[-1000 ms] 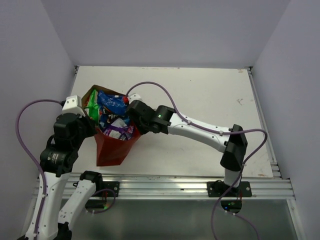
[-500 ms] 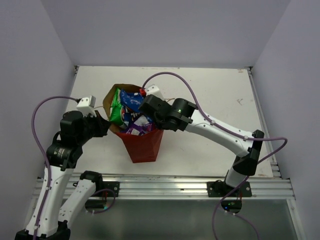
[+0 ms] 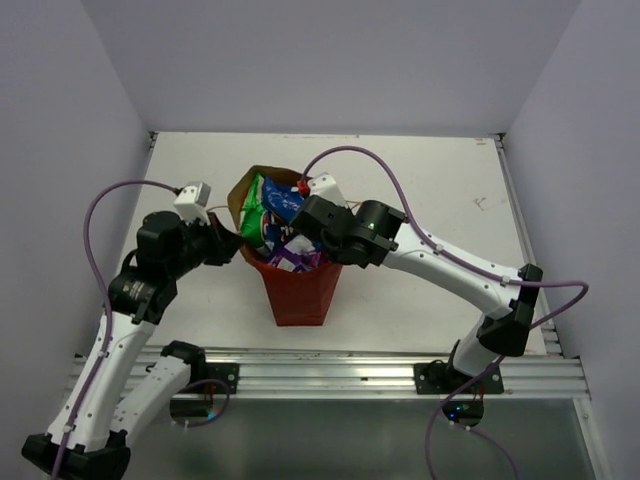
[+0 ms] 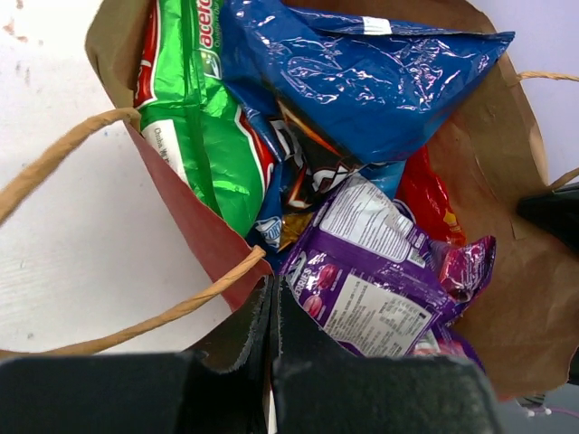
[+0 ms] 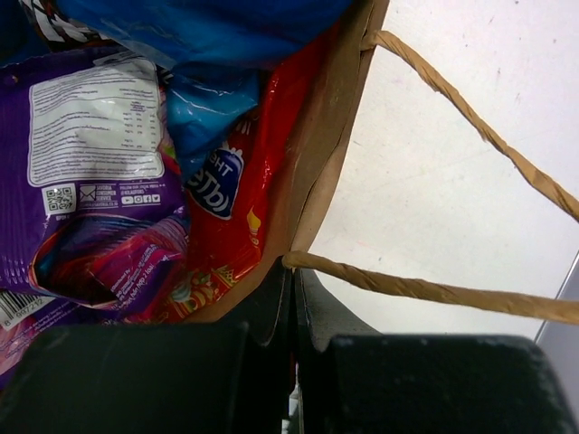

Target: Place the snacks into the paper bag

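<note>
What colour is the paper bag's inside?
Tan. The paper bag shows its lining best in the left wrist view.

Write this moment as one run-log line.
left pincer: shut on paper bag rim | right pincer: shut on opposite rim | snacks: inside bag

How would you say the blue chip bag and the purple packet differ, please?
The blue chip bag is much larger than the purple packet. The blue chip bag shows mostly plain foil, the purple packet a white printed panel. Both are shiny, inside the paper bag.
</note>
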Controlling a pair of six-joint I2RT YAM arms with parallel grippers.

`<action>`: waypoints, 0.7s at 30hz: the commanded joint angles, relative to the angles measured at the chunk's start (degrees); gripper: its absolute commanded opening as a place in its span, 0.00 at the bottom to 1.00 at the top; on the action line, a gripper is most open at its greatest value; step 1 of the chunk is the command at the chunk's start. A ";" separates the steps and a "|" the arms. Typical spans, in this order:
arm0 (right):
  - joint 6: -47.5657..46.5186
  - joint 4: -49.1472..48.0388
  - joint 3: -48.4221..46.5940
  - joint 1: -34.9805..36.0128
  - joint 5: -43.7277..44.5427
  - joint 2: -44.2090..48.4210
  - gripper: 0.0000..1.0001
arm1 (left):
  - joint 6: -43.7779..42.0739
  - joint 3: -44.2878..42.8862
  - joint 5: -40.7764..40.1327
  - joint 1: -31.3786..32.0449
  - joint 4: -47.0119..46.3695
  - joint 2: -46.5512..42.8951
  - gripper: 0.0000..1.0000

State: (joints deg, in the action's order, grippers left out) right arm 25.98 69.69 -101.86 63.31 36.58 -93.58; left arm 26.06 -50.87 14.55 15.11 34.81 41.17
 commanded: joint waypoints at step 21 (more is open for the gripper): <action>0.83 -8.94 8.74 -3.80 3.60 11.82 0.00 | 1.62 -7.96 -21.85 20.74 -8.86 13.42 0.00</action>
State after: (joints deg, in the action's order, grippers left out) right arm 24.40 69.41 -102.30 61.01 41.28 -86.83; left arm 26.09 -67.68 -7.73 35.16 33.39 57.01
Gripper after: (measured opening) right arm 0.013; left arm 0.006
